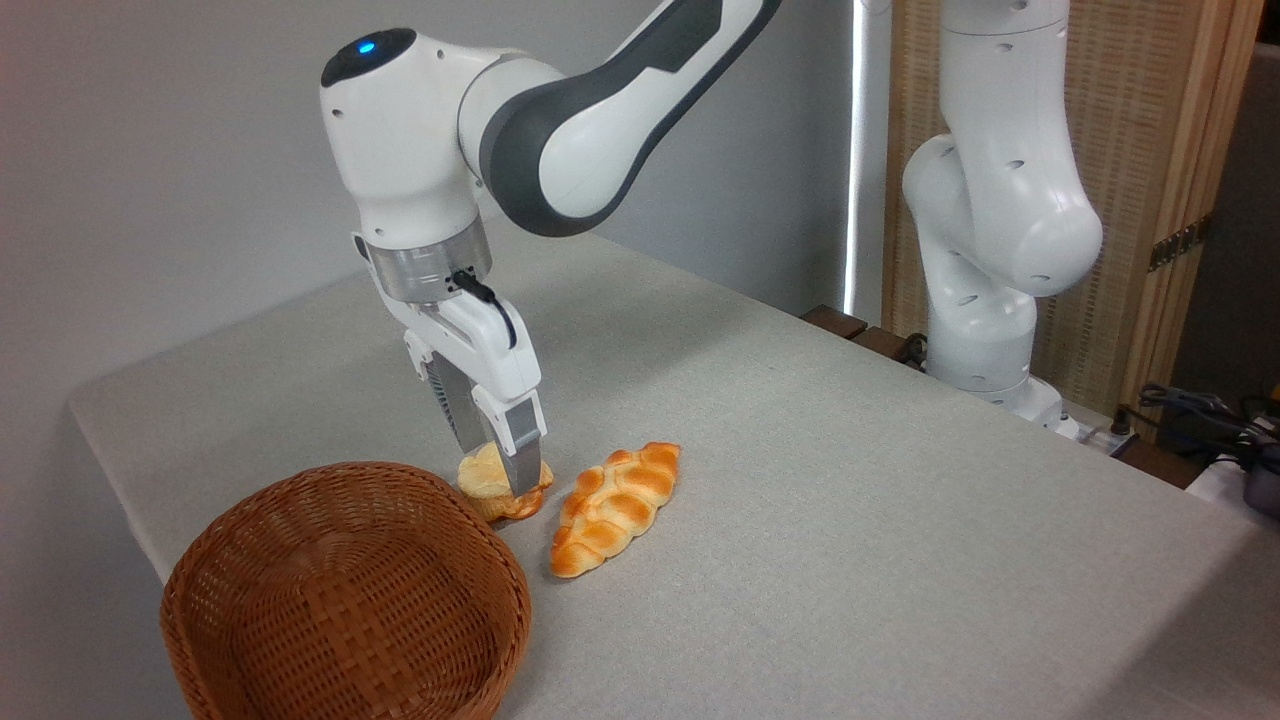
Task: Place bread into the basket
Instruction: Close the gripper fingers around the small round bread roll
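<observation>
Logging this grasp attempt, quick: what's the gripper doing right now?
Gripper: down around the bread, fingers straddling it; whether it is clamped cannot be told.

Plain grey wall (180,150) behind, split by a bright vertical strip of light (853,160). Woven wood-framed screen (1150,130) at right; grey-clothed table (850,480) below.

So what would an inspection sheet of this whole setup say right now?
Surface: grey cloth-covered table, flat.
Job's things: small pale-yellow bun with orange-brown base, on the table behind the round reddish-brown wicker basket; basket holds nothing.
Clutter: golden braided loaf right of the bun.
Grippers: white two-finger gripper straddling the bun; grip unclear.
Cables: black cables, far right.
Surroundings: grey wall, woven screen.
</observation>
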Controlling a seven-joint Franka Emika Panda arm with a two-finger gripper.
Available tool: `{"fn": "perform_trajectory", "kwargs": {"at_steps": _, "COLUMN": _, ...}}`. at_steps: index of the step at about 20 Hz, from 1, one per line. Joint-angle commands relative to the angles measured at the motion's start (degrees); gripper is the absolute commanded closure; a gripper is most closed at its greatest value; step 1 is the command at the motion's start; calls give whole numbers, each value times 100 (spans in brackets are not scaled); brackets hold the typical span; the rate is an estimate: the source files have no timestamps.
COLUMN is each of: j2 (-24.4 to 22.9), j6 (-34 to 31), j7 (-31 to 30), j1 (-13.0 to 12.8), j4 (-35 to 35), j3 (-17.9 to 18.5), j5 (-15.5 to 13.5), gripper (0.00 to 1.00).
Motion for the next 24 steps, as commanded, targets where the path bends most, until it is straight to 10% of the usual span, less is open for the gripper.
{"fn": "perform_trajectory", "kwargs": {"at_steps": 1, "j2": 132, "j6": 146, "j7": -52, "j1": -104, "j4": -20, "j3": 39, "j5": -95, "gripper": 0}}
{"fn": "perform_trajectory", "kwargs": {"at_steps": 6, "j2": 203, "j6": 269, "j7": -17, "j1": -104, "j4": -12, "j3": 39, "j5": -25, "gripper": 2}}
{"fn": "perform_trajectory", "kwargs": {"at_steps": 10, "j2": 203, "j6": 287, "j7": -26, "j1": -104, "j4": 23, "j3": 39, "j5": -51, "gripper": 44}}
{"fn": "perform_trajectory", "kwargs": {"at_steps": 24, "j2": -34, "j6": -406, "j7": -87, "j1": -104, "j4": 313, "j3": 48, "j5": -51, "gripper": 44}}
